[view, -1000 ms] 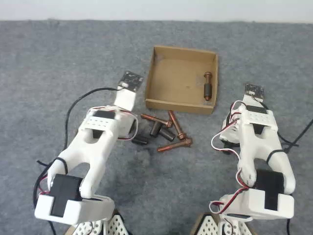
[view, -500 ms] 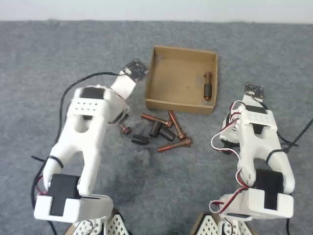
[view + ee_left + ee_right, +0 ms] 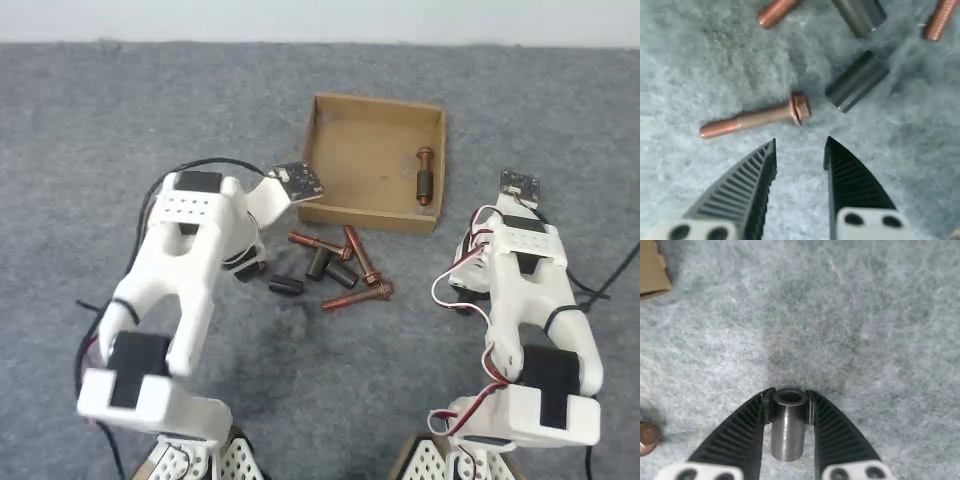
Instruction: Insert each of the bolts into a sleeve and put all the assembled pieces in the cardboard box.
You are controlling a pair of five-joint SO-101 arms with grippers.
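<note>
- Two ridged black fingers (image 3: pixel 757 192) of the left gripper (image 3: pixel 801 144) are spread apart with nothing between them, pointing down at the grey carpet (image 3: pixel 685 65).
- Just beyond their tips a copper bolt (image 3: pixel 752 120) lies flat on the carpet. Its flanged hex head is turned toward a loose sleeve (image 3: pixel 857 81), which lies just beside it and does not touch it.
- Farther out in the left wrist view are a second sleeve (image 3: pixel 860 14) and the ends of two more bolts (image 3: pixel 777 11).
- On the right gripper (image 3: pixel 788 396), both pads (image 3: pixel 832 437) pinch a dark held sleeve (image 3: pixel 787 430), and its open bore shows at the fingertip end. Whether it touches the carpet cannot be told.
- Near that gripper, the right wrist view catches a corner of the cardboard box (image 3: pixel 651 270) and one copper bolt head (image 3: pixel 645 438).
- From above, bolts and sleeves lie in a loose pile (image 3: pixel 340 272) between the arms, just in front of the box's near wall.
- One assembled piece (image 3: pixel 425 178), a bolt through a sleeve, lies inside the box along the wall on the right arm's side.
- The left arm (image 3: pixel 190 260) bends over the pile's edge. The right arm (image 3: pixel 525 280) stands well apart from the pile, near the box's corner.
</note>
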